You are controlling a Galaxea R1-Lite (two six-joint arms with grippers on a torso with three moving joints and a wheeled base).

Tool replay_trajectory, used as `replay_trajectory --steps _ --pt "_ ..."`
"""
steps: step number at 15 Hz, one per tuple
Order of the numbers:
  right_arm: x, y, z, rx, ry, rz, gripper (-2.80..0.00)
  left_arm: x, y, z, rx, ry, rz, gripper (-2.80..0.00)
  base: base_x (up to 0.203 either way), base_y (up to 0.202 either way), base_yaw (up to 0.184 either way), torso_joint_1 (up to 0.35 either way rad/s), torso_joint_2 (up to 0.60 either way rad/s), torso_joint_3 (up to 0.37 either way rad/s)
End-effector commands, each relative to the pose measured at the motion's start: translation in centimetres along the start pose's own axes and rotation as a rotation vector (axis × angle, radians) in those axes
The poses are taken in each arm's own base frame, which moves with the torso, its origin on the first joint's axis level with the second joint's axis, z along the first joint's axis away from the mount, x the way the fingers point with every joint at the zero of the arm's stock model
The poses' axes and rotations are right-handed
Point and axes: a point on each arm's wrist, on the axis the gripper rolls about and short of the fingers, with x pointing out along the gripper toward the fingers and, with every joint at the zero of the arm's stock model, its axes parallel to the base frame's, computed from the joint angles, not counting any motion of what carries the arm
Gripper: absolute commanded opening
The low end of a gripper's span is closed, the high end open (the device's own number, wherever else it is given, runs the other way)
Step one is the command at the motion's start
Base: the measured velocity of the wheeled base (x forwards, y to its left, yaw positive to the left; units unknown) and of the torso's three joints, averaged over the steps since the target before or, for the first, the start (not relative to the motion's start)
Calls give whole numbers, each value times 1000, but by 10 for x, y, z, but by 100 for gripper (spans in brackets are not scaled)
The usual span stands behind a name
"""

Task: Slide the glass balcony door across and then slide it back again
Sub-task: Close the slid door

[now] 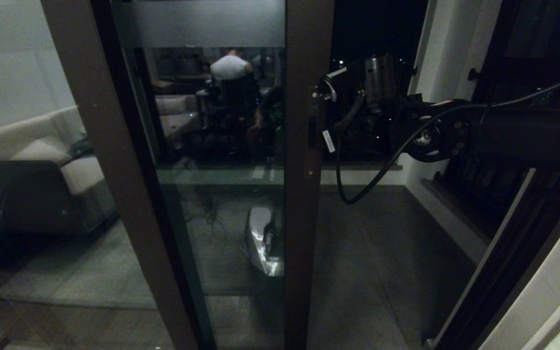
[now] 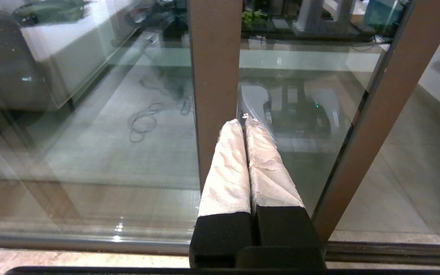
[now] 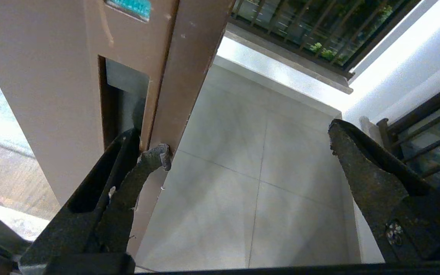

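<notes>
Door: tall glass balcony door (image 1: 221, 170) in dark brown frame, centre of head view, partly slid, gap at 3 o'clock.
Handle: narrow recessed black handle (image 3: 122, 103) in stile.
Right gripper (image 3: 243, 152): at stile edge, 2 o'clock; jaws wide, one finger hooked in recess.
Left gripper (image 2: 245, 122): low before glass; white-wrapped jaws pressed together, holding nothing.
Beyond: grey tiled balcony floor (image 1: 382, 253).
</notes>
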Motion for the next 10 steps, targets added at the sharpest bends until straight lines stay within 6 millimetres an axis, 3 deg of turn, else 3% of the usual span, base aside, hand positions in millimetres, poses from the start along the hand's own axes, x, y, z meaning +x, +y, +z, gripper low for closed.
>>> replay_trajectory --steps 1,10 --pt "9 -18 -7 6 21 -42 0 0 0 0 0 1 0 -280 0 0 0 0 0 0" --pt "12 -26 -9 -3 28 -61 0 0 0 0 0 0 0 -280 0 0 0 0 0 0"
